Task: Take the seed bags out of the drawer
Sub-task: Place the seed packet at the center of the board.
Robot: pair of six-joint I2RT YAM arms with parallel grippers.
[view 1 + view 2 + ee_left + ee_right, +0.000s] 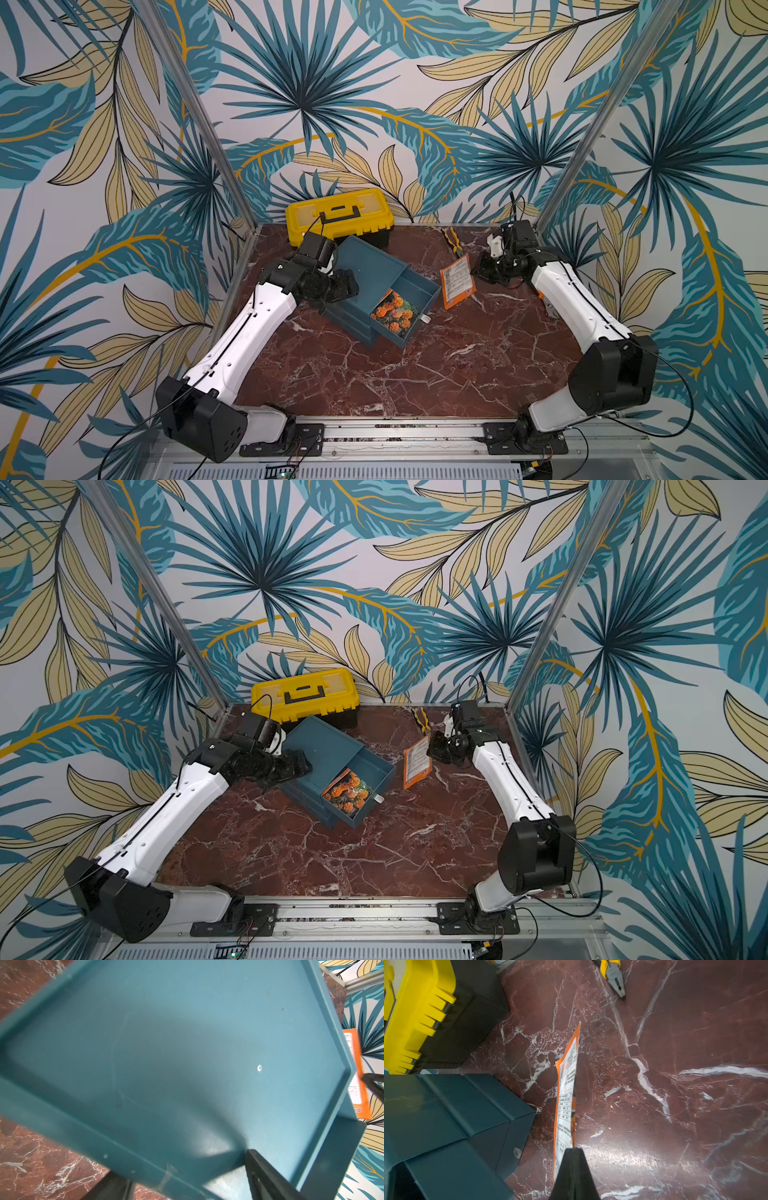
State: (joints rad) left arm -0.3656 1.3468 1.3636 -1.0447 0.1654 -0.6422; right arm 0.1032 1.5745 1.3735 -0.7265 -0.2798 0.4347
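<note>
Tool (573, 1150) pinches one of seemingly two bags (457, 283).

Wallpaper (374, 83) of big teal palm fronds and tan, black-veined leaves (mustard stems winding through them) covers the back and both side walls on a pale ground. Two bare aluminium posts (203, 124) rise slantwise from the far corners of the counter (415, 374), whose top is dark red marble veined in white, with a soft sheen. Along its near edge runs an aluminium rail (395, 432), and below that a slotted pale panel (353, 473).
</note>
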